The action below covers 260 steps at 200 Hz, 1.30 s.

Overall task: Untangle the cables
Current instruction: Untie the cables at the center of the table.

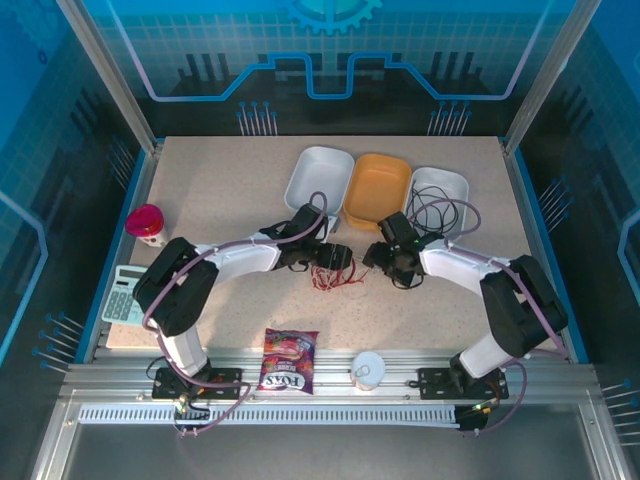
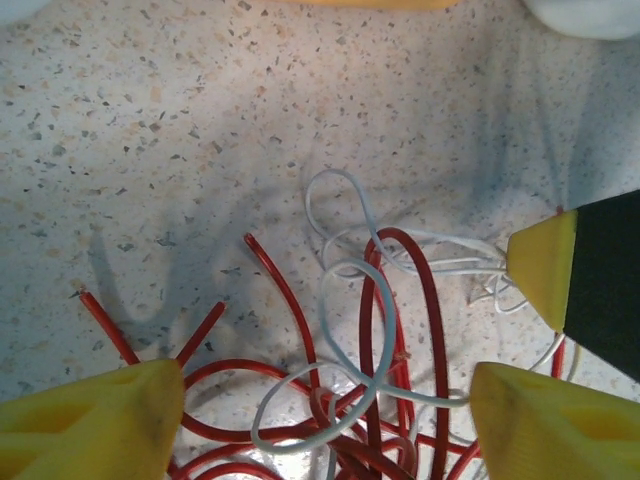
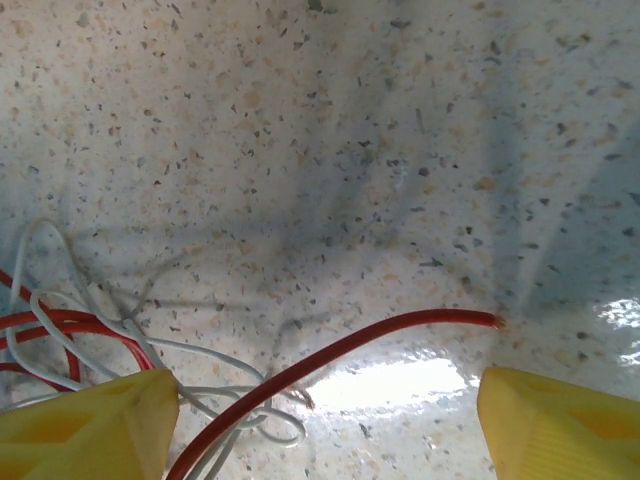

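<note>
The left gripper [image 2: 325, 405] has its jaws apart, straddling the tangle of cables [image 2: 370, 330]. The red loops run mostly lengthwise away from the fingers, with white strands curling across them. The right gripper [image 3: 325, 410], jaws also apart, faces it closely. One red cable [image 3: 350, 345] slants from beside its left finger out to the right. Both arms reach inward over the table [image 1: 230, 190], and the tangle lies between the grippers on their near side.

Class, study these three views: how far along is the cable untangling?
Done: black cables lie apart in the right white tray. In hand: nothing gripped; the open left hand straddles the red and whitish tangle, and the open right hand straddles one red strand. Left: separating reds from whitish wires, knotted together on the table.
</note>
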{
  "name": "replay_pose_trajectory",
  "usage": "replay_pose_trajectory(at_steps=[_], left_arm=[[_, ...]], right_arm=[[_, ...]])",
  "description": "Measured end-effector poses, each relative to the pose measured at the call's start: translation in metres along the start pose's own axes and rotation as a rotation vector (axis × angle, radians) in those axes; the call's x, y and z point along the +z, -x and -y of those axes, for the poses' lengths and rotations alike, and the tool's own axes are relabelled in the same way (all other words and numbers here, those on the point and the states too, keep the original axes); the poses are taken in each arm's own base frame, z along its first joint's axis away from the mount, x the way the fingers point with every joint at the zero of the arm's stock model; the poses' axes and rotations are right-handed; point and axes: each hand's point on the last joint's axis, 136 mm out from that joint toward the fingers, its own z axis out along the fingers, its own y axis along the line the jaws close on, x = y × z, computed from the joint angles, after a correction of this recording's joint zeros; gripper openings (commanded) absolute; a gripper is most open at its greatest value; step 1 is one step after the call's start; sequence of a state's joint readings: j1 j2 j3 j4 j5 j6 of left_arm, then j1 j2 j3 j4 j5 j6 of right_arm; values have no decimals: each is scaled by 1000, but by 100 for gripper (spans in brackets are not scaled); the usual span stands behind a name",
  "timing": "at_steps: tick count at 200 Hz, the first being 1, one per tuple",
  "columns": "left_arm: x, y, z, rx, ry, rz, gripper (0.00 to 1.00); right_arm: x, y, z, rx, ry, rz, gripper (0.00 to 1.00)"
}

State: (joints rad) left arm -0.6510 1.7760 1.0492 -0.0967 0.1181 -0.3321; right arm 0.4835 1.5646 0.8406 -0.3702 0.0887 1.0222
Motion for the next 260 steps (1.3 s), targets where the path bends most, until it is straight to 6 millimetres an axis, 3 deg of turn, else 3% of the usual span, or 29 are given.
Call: replay_pose_trajectory(at_steps=[30,65,111,159,182,216,238,260], left_arm=[[3,-3,-5,8,22,-9,47],[3,-5,-16,-3,77,-1,30],[-26,-10,-31,-41,132,30,29],[-73,18,-42,-169,67,167,15],[-79,23,-50,-212,50,187,25],[-77,17,-38,-190,-16,152,59],[-74,9,-21,-122,-46,118,64],[-68,2,1,-27,-45,76,58]], right_arm=[[4,1,-2,1,-1,-7,70],[4,0,-2,-5,-3,-9,60],[1,1,5,-22,-37,-3,55],[0,-3,17,-50,-90,-14,55],[-1,-7,22,-78,-118,-22,55],[-17,-11,7,-181,-118,1,57],[-35,-5,-17,-252,-77,43,57],[-50,4,-40,-307,-34,81,55]])
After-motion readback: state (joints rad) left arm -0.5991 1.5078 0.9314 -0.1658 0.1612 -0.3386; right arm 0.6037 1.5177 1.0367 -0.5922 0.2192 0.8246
